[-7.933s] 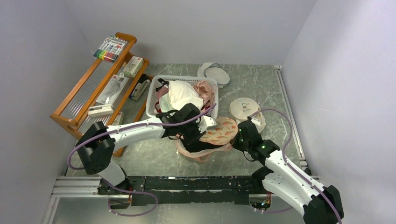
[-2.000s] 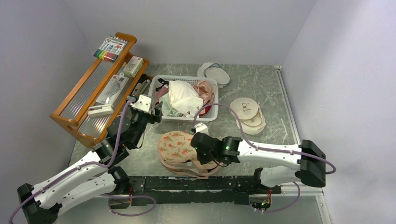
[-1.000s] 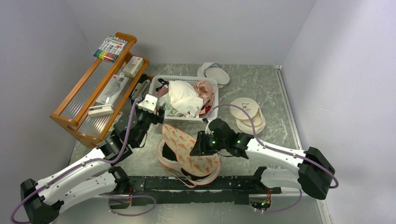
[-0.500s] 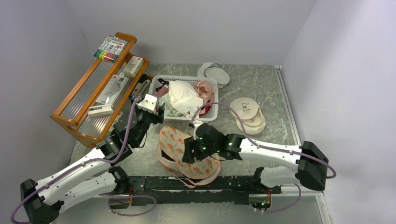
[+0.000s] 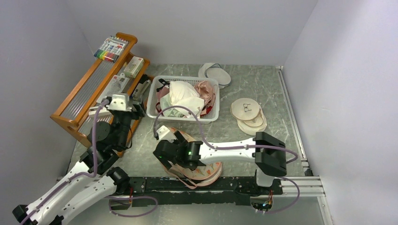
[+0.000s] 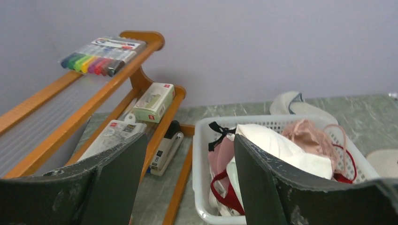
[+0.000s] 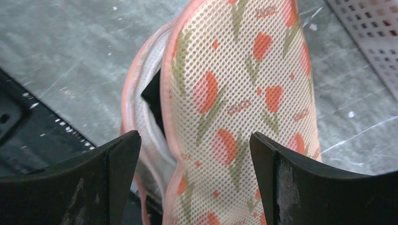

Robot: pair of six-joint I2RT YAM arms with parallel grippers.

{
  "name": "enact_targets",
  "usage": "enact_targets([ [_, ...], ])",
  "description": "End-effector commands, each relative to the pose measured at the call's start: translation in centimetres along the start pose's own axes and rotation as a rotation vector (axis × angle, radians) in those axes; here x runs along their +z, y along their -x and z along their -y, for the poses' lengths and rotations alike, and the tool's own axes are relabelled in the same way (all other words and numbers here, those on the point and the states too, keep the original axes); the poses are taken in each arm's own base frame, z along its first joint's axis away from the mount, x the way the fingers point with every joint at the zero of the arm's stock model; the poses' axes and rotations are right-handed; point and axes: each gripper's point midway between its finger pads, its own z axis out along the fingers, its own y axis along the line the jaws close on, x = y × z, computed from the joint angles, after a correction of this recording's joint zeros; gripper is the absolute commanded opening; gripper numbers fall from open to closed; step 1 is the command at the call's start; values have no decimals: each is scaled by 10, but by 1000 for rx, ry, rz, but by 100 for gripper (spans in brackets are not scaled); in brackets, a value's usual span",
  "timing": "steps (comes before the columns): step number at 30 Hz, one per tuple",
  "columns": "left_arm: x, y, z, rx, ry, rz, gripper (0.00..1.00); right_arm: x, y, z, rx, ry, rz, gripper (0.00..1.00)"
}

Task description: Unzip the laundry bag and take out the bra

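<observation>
The laundry bag (image 5: pixel 210 167), peach mesh with orange-red flowers and pink trim, lies near the table's front edge. My right gripper (image 5: pixel 165 156) hangs over its left end, jaws open. In the right wrist view the bag's top flap (image 7: pixel 244 84) runs between the spread fingers (image 7: pixel 117 161) of the right gripper (image 7: pixel 195 136), with no finger pressing on it. The zipper edge gapes on the left and a dark strip of the bra (image 7: pixel 151 93) shows inside. My left gripper (image 5: pixel 135 109) is open and empty near the shelf, facing the basket (image 6: pixel 206 187).
A white basket (image 5: pixel 155 101) full of white, pink and red garments stands behind the bag. A wooden shelf (image 5: pixel 94 89) with markers and boxes lines the left side. White round pouches (image 5: pixel 247 112) lie at the right and another (image 5: pixel 215 74) at the back. The black rail (image 5: pixel 225 183) runs along the front edge.
My right gripper opened, let go of the bag's flap and swung left over the bag's left end. The flap dropped from raised to lower. My left arm drew back toward the shelf.
</observation>
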Motion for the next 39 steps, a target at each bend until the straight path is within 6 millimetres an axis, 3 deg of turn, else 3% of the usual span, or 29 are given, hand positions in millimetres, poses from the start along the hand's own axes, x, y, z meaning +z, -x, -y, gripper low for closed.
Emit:
enact_targets([
  [1, 2, 11, -14, -19, 55, 38, 79, 10, 12, 18, -104, -142, 40, 85],
  [6, 7, 6, -6, -10, 28, 13, 77, 16, 8, 19, -89, -163, 32, 67],
  [13, 10, 1, 2, -10, -7, -4, 75, 3, 8, 34, -10, -183, 40, 16],
  [17, 11, -1, 7, -9, -28, -13, 75, -12, 8, 45, 99, -133, 35, 3],
  [22, 13, -4, 13, -6, -49, -27, 75, -25, -11, 73, 316, 5, -11, 0],
  [32, 16, -10, 21, -6, -79, -46, 74, -65, -6, 138, 695, 243, 56, 0],
  [36, 17, -12, 26, -2, -101, -52, 75, -67, -16, 168, 769, 246, 44, 0],
  [39, 19, -16, 31, 12, -123, -65, 77, -64, -29, 178, 821, 275, 13, 0],
])
